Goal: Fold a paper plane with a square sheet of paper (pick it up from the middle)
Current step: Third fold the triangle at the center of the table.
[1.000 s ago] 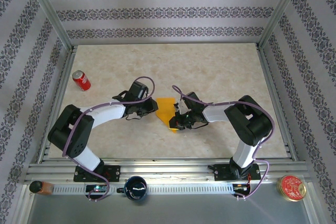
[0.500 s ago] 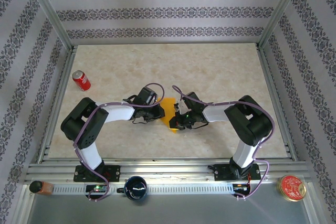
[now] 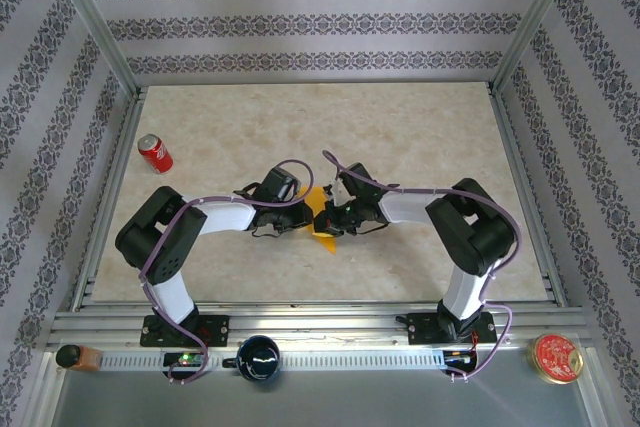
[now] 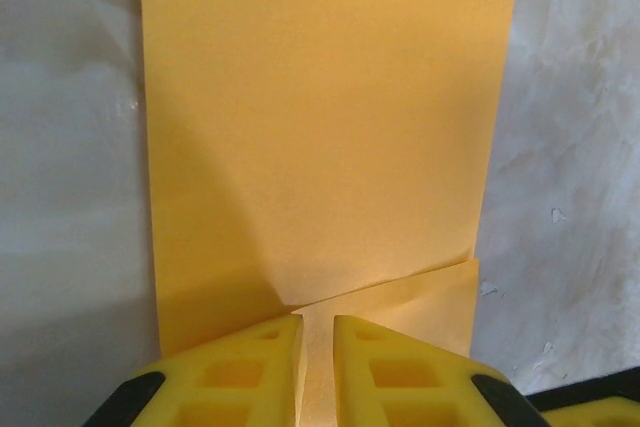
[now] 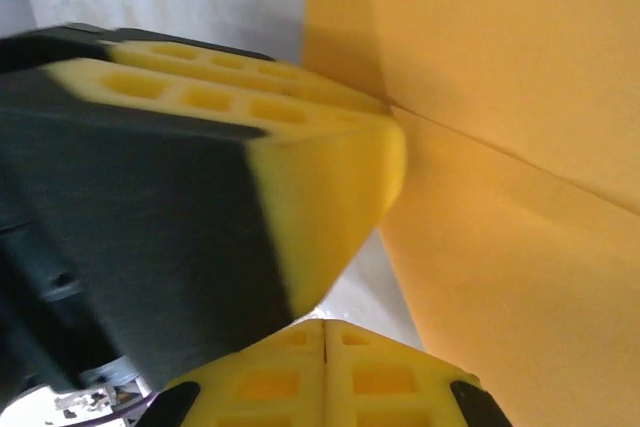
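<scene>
**Top view.** The 2 arms meet at the middle of the table [image 3: 420, 137]. There the square sheet of paper [image 3: 324, 236], orange-yellow and partly folded, lies between the left gripper [image 3: 303, 215] and the right gripper [image 3: 333, 219]. A red soda can [image 3: 154, 153] sits well apart, near the table's left edge.

**Left wrist view.** The square sheet of paper [image 4: 320, 127] stretches flat away from the left gripper [image 4: 317, 332]. The gripper's 2 yellow fingers stand nearly together, with a slim gap between them over the sheet's near edge. A folded flap runs on a slant from that gap to the sheet's right edge. It cannot be told whether the fingers pinch the paper or merely rest on it.

**Right wrist view.** The right gripper [image 5: 325, 342] is clenched, its 2 pads pressed flush with nothing seen between them, just beside the sheet [image 5: 500, 97]. One of the left gripper's fingers [image 5: 330, 177] sits close above it, next to a crease in the paper.
</scene>
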### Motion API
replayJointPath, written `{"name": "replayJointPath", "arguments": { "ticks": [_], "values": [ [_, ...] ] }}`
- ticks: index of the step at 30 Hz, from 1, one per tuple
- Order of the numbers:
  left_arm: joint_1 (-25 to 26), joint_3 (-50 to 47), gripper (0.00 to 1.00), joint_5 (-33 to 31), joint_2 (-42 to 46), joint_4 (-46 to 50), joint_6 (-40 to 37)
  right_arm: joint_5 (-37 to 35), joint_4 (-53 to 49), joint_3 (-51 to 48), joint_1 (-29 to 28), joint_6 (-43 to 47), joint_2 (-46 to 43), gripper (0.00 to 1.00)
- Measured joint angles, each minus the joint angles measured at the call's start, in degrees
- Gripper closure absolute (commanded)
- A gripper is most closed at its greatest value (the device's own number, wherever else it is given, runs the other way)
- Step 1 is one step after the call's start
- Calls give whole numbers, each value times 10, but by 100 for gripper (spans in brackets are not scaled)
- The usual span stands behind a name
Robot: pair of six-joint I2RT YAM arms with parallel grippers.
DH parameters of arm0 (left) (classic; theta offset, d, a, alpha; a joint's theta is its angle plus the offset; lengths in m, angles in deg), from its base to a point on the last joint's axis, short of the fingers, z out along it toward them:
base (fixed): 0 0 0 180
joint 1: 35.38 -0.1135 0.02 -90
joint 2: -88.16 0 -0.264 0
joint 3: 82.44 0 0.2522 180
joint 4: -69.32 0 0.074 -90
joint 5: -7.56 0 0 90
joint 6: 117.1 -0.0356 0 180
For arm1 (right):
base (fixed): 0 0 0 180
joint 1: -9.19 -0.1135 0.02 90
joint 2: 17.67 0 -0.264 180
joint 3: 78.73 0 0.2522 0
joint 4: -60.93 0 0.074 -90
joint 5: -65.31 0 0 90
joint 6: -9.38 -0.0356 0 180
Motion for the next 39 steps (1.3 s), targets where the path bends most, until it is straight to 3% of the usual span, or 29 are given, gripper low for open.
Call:
{"name": "replayJointPath", "arguments": {
  "ticks": [6,26,33,39],
  "values": [
    [0,-4,86,-4,2,-3,0,-6,17,-26,-3,1,10,94],
    [0,-9,87,-5,4,-8,4,-5,-11,-153,12,15,-112,93],
    [11,-33,86,-36,21,-31,35,-3,-27,-121,18,16,-149,93],
    [26,-48,86,-72,36,-35,65,1,-10,-46,18,15,-82,94]
  ]
}}
